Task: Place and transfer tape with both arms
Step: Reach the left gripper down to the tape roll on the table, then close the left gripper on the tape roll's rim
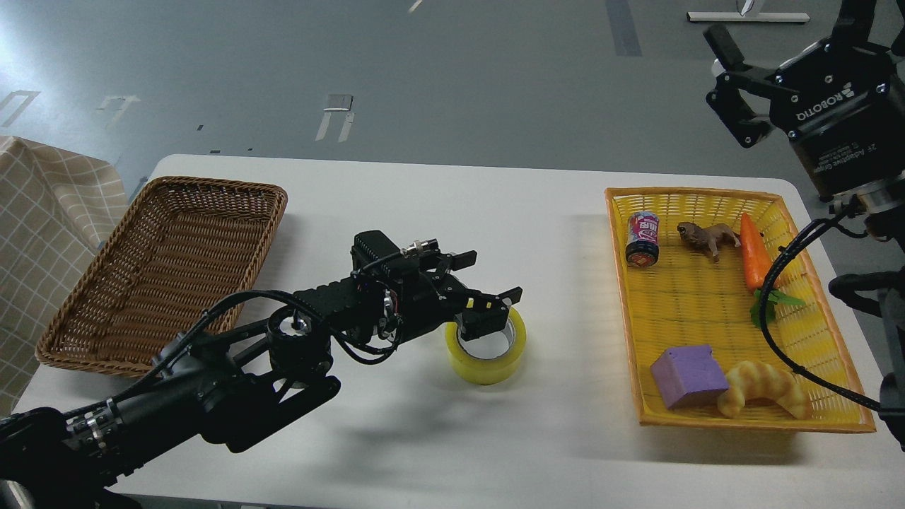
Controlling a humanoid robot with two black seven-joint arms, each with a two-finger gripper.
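Note:
The yellow tape roll (488,355) lies flat on the white table (438,205), near its middle. My left arm comes in from the lower left. Its gripper (492,277) is open and sits low over the roll's back left rim. One finger (482,319) reaches down at the roll's hole, the other (461,259) stands behind the roll. I cannot tell whether a finger touches the tape. My right gripper (781,25) is open and empty, high at the upper right, far from the tape.
An empty brown wicker basket (162,268) stands at the left. A yellow tray (626,311) at the right holds a can (643,240), a toy animal (707,236), a carrot (754,260), a purple block (689,375) and a croissant (765,387). Checked cloth (42,212) hangs at the far left.

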